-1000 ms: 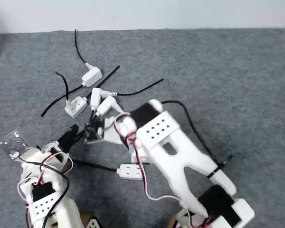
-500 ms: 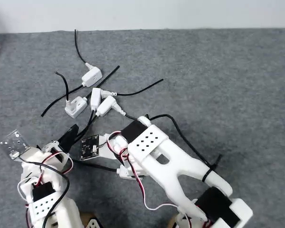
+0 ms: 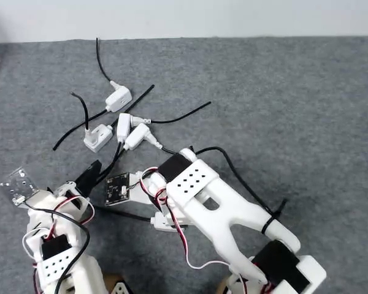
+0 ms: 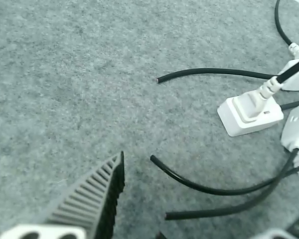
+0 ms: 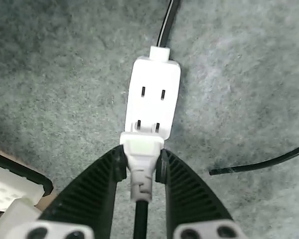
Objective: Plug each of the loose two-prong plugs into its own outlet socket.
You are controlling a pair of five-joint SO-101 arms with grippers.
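The table cover (image 5: 249, 74) was grey cloth, felt-like, matt and rough. The outlet socket (image 5: 153, 104) and the two-prong plug (image 5: 142, 155) were smooth white plastic with a faint sheen. The cords (image 4: 214, 190) had smooth black sheaths. The right gripper (image 5: 140, 151) had 2 fingers (image 5: 94, 186) of matt black plastic, ribbed inside. The arm shell (image 3: 199, 180) was matt white plastic.

Two white moulded arms, the right arm (image 3: 233, 211) and the left arm (image 3: 55, 264) — shells punched with rows of small holes, black servo blocks (image 3: 281, 260), looping red, white and black wires (image 3: 184, 242). The right gripper (image 5: 141, 158) has ribbed black fingers (image 5: 87, 196).
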